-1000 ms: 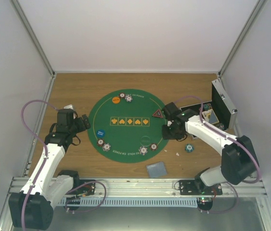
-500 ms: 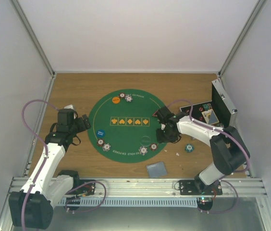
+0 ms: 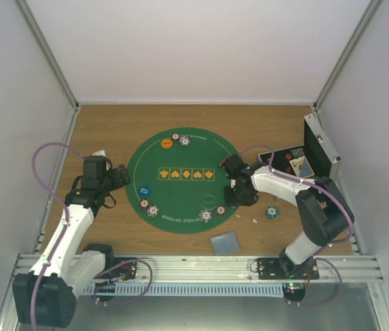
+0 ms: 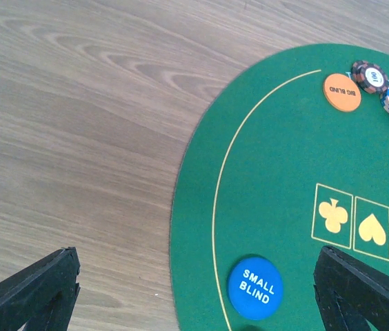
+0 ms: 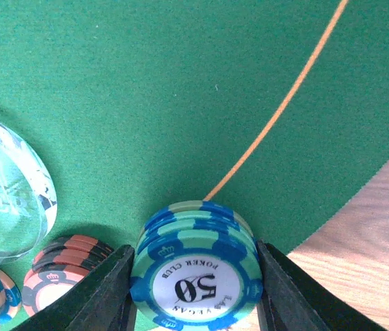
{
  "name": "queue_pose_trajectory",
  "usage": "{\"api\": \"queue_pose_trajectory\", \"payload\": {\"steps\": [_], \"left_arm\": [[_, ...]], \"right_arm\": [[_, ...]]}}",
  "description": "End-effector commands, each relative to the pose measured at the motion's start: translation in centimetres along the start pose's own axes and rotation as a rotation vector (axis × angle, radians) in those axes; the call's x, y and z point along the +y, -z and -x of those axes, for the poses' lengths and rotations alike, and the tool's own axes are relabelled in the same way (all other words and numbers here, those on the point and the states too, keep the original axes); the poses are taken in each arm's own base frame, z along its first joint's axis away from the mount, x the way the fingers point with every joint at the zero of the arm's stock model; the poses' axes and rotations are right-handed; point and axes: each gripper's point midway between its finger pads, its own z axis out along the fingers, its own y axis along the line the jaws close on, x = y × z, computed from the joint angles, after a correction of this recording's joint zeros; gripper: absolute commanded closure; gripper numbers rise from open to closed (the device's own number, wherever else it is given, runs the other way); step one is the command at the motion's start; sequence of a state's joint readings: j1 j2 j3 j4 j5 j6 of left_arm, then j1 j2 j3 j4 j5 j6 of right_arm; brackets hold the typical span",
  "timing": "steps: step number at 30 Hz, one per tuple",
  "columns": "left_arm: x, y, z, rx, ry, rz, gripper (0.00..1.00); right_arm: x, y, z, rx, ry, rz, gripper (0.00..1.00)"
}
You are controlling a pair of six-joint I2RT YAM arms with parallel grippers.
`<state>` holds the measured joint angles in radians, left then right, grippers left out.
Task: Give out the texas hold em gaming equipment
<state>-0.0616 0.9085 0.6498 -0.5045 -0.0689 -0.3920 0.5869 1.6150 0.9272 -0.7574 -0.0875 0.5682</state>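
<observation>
My right gripper (image 3: 239,192) is over the right edge of the green mat (image 3: 187,196). In the right wrist view it (image 5: 196,279) is opening around a small stack of teal-and-blue "50" chips (image 5: 198,258), low over the felt. A red chip stack (image 5: 60,265) and a clear dealer button (image 5: 8,200) lie just left of it. My left gripper (image 3: 120,176) is open and empty at the mat's left edge, with the blue "small blind" disc (image 4: 254,287) between its fingers (image 4: 36,289). The orange "big blind" disc (image 4: 341,92) and two chip stacks (image 4: 370,76) lie at the far rim. The triangular marker is hidden.
More chip stacks sit on the mat's near rim (image 3: 153,211) (image 3: 206,216). A teal chip stack (image 3: 272,212) lies on the wood right of the mat. A grey-blue card deck (image 3: 225,242) lies near the front edge. The open metal case (image 3: 318,155) stands at the right wall.
My right gripper has moved down over the mat's right edge, covering the triangular marker. The left arm has not moved.
</observation>
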Motion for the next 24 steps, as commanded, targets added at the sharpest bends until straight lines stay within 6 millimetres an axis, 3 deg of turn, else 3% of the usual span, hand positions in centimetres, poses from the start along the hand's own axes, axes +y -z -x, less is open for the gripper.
{"api": "queue_pose_trajectory", "payload": {"steps": [1, 7, 14, 18, 24], "left_arm": [[-0.4, -0.2, 0.7, -0.033, -0.002, -0.01, 0.06], [-0.4, -0.1, 0.8, -0.033, -0.002, -0.012, 0.06], [-0.5, -0.1, 0.8, -0.035, -0.004, -0.016, 0.06], [-0.6, -0.1, 0.7, -0.035, -0.006, -0.019, 0.06], [-0.6, 0.0, 0.8, -0.038, -0.007, -0.022, 0.06]], "right_arm": [[-0.1, 0.0, 0.1, -0.012, -0.014, -0.003, 0.5], [-0.4, 0.5, 0.4, -0.031, -0.027, -0.017, 0.42], [-1.1, 3.8, 1.6, -0.117, -0.077, -0.009, 0.37], [-3.6, 4.7, 0.9, -0.105, -0.142, -0.053, 0.36], [-8.0, 5.9, -1.7, -0.063, -0.261, -0.125, 0.24]]}}
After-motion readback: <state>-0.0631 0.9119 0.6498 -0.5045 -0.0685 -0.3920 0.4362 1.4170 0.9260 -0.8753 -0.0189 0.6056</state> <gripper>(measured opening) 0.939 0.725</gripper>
